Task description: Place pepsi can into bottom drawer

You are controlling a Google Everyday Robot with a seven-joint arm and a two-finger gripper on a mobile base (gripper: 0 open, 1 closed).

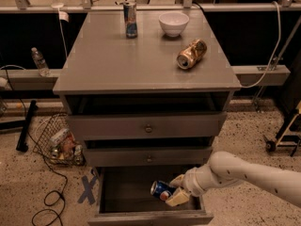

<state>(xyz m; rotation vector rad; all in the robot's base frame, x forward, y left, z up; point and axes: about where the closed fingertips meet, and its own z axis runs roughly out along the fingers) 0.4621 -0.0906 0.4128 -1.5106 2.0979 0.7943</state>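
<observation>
I read no lettering; only a red-white emblem on the blue soda can (160, 189), gripped by the pincer (174, 191) over the deep grey bottom drawer (127, 194).

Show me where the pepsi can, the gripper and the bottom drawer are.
pepsi can (161, 190), camera view, on its blue side.
gripper (173, 191), camera view, between its fingertips, holding the can over the open drawer.
bottom drawer (124, 190), camera view, on its bare dark floor.
</observation>
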